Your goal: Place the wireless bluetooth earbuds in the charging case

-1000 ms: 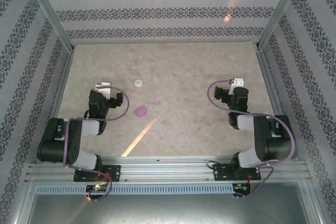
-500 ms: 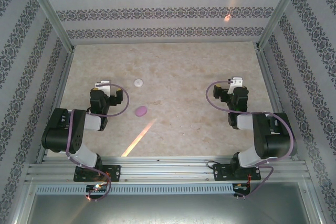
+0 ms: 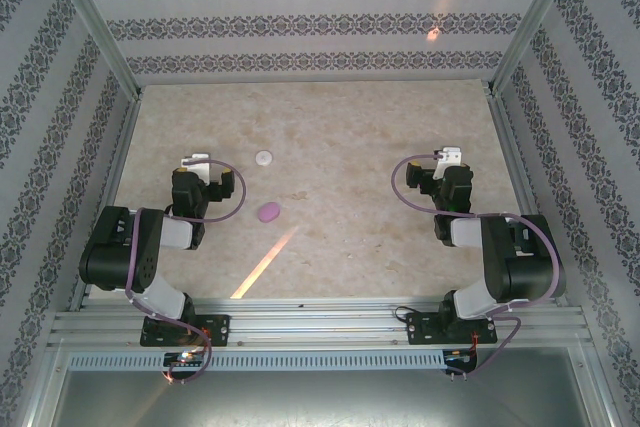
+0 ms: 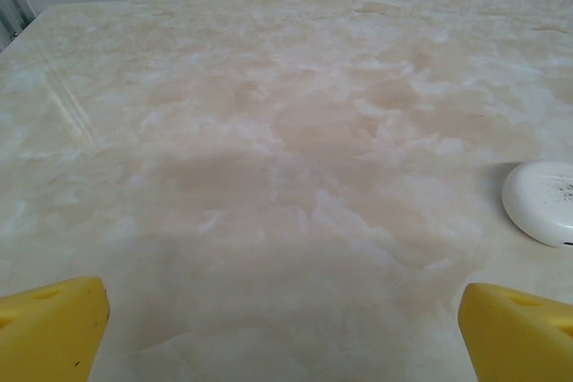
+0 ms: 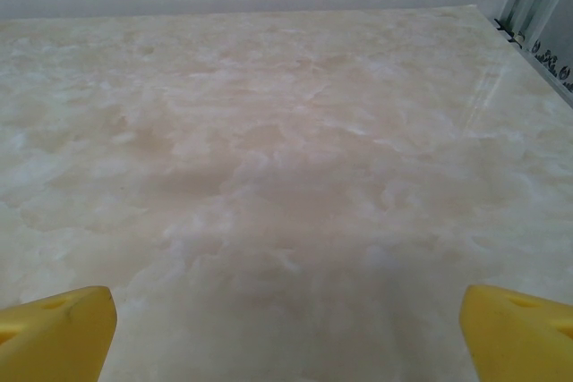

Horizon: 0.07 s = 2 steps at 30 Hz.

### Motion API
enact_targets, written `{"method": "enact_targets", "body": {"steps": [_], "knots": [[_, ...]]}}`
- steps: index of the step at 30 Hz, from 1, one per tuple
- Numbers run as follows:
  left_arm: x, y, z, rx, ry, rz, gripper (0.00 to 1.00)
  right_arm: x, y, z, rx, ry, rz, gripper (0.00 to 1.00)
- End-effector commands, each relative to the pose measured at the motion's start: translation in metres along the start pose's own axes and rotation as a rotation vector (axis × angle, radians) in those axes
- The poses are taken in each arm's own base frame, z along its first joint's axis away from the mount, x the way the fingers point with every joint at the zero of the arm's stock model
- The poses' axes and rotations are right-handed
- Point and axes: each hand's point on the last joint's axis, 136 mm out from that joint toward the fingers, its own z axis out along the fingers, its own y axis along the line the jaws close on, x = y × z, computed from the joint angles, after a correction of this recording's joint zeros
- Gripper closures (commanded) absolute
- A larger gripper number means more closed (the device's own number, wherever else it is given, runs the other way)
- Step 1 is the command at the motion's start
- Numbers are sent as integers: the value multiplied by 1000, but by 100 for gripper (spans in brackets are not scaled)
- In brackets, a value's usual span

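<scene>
Both tools apart, the case untouched.
Our left tool (image 4: 285,333), fingers wide apart, faces the white disc (image 4: 543,203) ahead at its right, while the charging case (image 3: 268,212) lies on the worktop (image 3: 350,137) behind its tips. We could grab the disc by mistake. Our right tool (image 5: 286,333), also apart, is far from the case.

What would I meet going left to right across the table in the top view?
Left gripper → charging case → right gripper. The white disc lies almost straight beyond the case, so it has no clear place in this order.
</scene>
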Motion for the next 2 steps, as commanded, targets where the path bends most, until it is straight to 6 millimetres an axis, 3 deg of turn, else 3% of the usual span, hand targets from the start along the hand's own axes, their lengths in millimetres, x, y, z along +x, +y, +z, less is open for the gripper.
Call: {"method": "enact_targets", "body": {"steps": [1,2], "knots": [[-5,4,1,-11,-11,-19,0,-6,4,1,-10,-25,-18,2],[-5,4,1,-9,-13,-19,0,-7,4,0,-11,-27,-18,2]]}}
